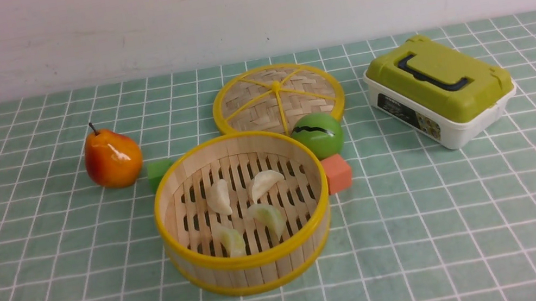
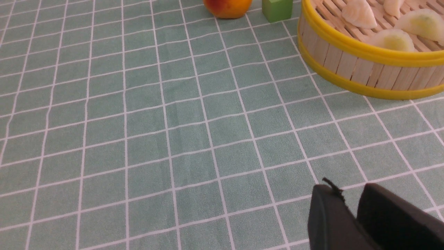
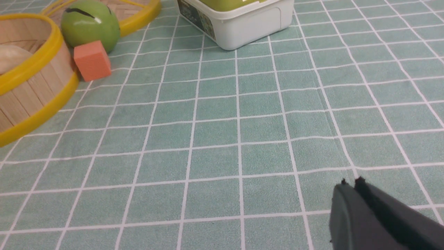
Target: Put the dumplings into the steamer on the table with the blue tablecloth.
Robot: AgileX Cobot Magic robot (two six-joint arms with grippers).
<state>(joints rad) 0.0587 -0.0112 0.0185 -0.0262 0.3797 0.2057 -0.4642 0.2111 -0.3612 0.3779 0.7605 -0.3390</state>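
Left claw (image 2: pixel 348 201): pads apart by a narrow gap, nothing between them; held well up over bare cloth, well clear of the basket.
Right claw (image 3: pixel 350 184): pads pressed together, nothing held; held up over bare cloth on the far side of the basket from the left one.
Arms: neither seen from the front camera, so both pulled back toward the robot.
Tablecloth (image 1: pixel 451 217): pale green with white grid, flat under both claws, one faint crease near the right claw.
Steamer (image 1: pixel 253 271): middle of the table, upright, lid off.
Dumplings: all four on the slatted floor inside, whitish one (image 1: pixel 219 196) and whitish one (image 1: pixel 265 182) toward the back, greenish one (image 1: pixel 231 239) and greenish one (image 1: pixel 269 217) toward the front; none on the cloth.
Lid (image 1: pixel 277 98): flat behind the steamer, beside a green ball (image 1: pixel 318 135).
Blocks: orange block (image 1: pixel 337 173) touching or just beside the steamer's right wall, green block (image 1: pixel 158 172) just behind its left rim.
Others: pear (image 1: pixel 112 157) to the left, lidded box (image 1: pixel 440 89) to the right.
Progress: judged done, no dumpling left to carry.
Step in hand: likely parking both arms; best kept slow, away from the steamer wall and blocks, so as not to jolt the basket.
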